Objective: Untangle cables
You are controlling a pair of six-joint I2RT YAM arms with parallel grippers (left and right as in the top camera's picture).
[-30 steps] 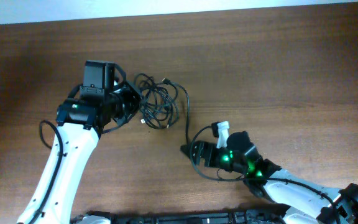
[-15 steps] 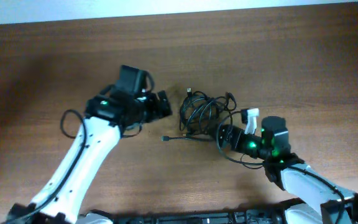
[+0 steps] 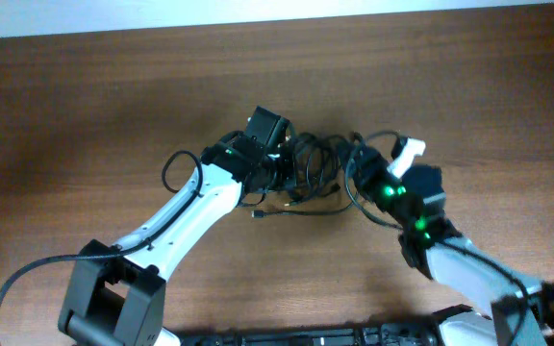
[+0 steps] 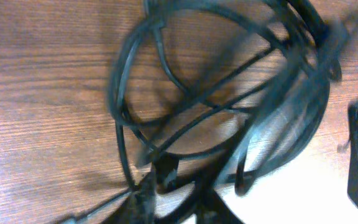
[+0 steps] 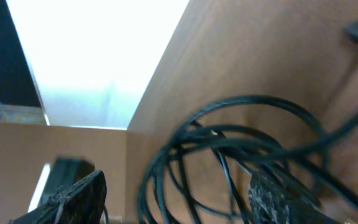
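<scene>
The cables [image 3: 317, 165] lie as a tangled black bunch on the wooden table between my two grippers. One loose plug end [image 3: 258, 213] trails out to the front left. My left gripper [image 3: 283, 173] is at the bunch's left side. In the left wrist view its fingers [image 4: 178, 200] are close together with strands of the cables [image 4: 120, 81] between them, blurred. My right gripper [image 3: 359, 175] is at the bunch's right side. In the right wrist view its fingers [image 5: 176, 196] are wide apart, with loops of the cables [image 5: 253, 102] between them.
The table's far edge [image 3: 277, 21] runs along the top of the overhead view, with a pale surface beyond it. A thicker black wire fixed to my left arm [image 3: 173, 168] loops out beside it.
The left arm moved toward the middle and the right arm toward the far side. The left gripper, apart from the bunch half a second ago, now reaches into it. The bunch shifted slightly farther back.
</scene>
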